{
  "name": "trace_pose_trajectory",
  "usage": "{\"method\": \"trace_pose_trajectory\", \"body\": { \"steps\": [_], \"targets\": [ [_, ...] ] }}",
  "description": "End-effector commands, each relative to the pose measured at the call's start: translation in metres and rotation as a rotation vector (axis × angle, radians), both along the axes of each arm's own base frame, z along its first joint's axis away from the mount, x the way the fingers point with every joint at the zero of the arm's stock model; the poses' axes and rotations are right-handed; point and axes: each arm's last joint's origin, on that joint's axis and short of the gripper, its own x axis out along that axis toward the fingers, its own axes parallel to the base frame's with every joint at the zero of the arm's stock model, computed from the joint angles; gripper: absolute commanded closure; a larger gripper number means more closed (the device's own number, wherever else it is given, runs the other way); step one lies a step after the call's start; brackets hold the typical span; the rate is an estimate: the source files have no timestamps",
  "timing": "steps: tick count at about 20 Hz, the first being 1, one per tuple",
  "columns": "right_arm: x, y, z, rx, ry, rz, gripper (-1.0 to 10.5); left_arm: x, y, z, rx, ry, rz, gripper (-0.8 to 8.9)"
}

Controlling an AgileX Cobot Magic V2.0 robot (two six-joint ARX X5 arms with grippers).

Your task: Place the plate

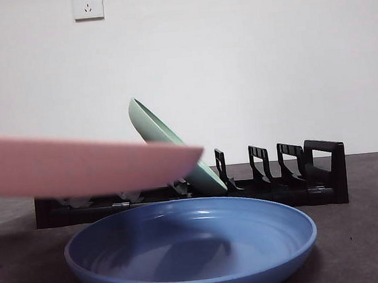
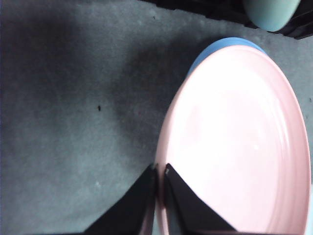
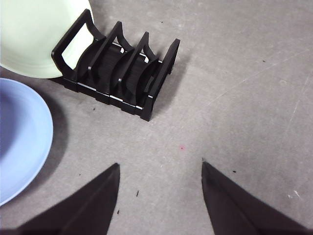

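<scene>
Gripping the rim of the pink plate [image 2: 234, 147] between closed jaws, the left end effector [image 2: 160, 171] holds it nearly flat in the air, reaching out from the jaws over part of the blue plate [image 1: 191, 247] on the table [image 2: 73, 122]. Beyond the held plate's far edge stands the black rack [image 1: 278, 180], with a green plate [image 1: 169, 146] leaning in it. The right end effector [image 3: 160, 169], jaws spread wide and holding nothing, hangs over bare table with the rack's vacant slots just ahead
</scene>
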Motion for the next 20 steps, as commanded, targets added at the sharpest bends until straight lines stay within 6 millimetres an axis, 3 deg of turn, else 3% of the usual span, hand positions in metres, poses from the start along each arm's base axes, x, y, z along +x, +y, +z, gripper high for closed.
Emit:
{"method": "trace_pose_trajectory", "body": {
  "steps": [1,10,15,20],
  "targets": [
    [0.000,0.001,0.002,0.016,-0.006,-0.008,6.8,0.011,-0.007,-0.004,-0.039,0.005,0.012,7.99],
    [0.001,0.001,0.002,0.015,-0.005,-0.008,6.8,0.044,-0.047,-0.030,-0.014,0.025,0.005,7.99],
    [0.000,0.001,0.002,0.014,-0.003,-0.008,6.8,0.041,-0.066,-0.036,0.112,-0.031,0.030,7.99],
    [0.000,0.001,0.002,0.015,-0.003,-0.008,6.8,0.040,-0.080,-0.039,0.114,-0.051,0.012,7.98]
  ]
}}
